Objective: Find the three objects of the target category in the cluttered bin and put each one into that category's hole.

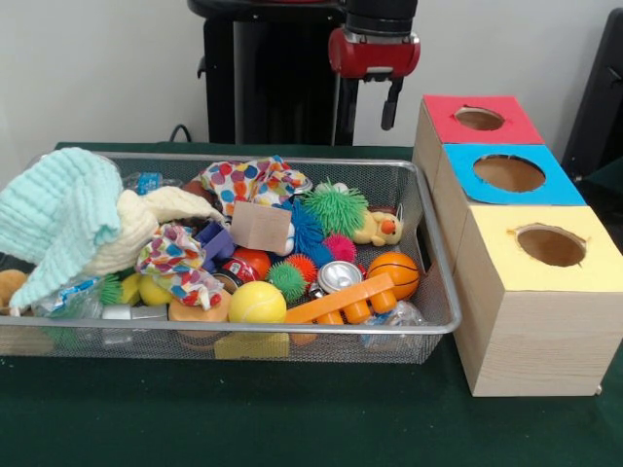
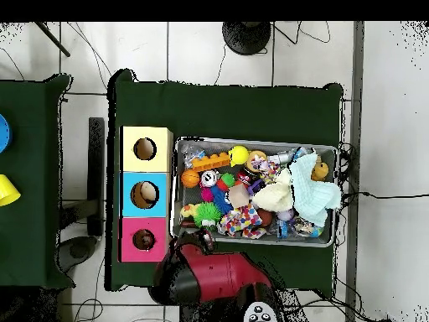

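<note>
Arm enters the front view at 12 o'clock, wrist vertical, red collar above the gripper (image 1: 368,105). Two dark fingers (image 1: 390,103) hang straight down, set apart, nothing between them, clear of all contact. Overhead, the red and black arm (image 2: 219,275) lies at 6 o'clock, gripper end pointing toward 10 o'clock.

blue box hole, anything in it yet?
Looks occupied. In the overhead view a pale rounded shape shows inside the blue box hole; what it is, cannot tell. The front view shows only the hole's inner wall.
</note>
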Tool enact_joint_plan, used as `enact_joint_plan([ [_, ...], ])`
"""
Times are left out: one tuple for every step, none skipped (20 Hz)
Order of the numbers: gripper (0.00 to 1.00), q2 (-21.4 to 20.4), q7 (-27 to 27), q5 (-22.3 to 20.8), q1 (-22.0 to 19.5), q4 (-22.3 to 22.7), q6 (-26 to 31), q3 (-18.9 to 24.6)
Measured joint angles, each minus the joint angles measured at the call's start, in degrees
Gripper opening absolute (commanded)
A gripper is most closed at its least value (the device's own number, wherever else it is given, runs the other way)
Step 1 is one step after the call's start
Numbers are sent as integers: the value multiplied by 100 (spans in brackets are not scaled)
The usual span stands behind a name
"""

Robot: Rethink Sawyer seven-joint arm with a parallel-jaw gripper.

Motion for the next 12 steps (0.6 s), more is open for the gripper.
enact_joint_plan([
  [100, 2, 0, 7, 0, -35, 17, 0],
  [100, 4, 0, 14, 0, -70, 34, -1],
  [100, 11, 0, 19, 0, -98, 48, 0],
  [100, 19, 0, 22, 0, -118, 60, 0],
  [100, 62, 0, 27, 2, -205, 102, -1],
  [100, 80, 0, 27, 4, -235, 117, 0],
  [100, 101, 0, 29, 6, -268, 133, 0],
  [100, 121, 0, 32, 8, -301, 150, 0],
  [100, 192, 0, 42, 17, -408, 216, 0],
  [100, 205, 0, 42, 18, -428, 230, 0],
  [100, 219, 0, 42, 20, -447, 244, 1],
  [100, 270, 0, 52, 29, -513, 292, -1],
])
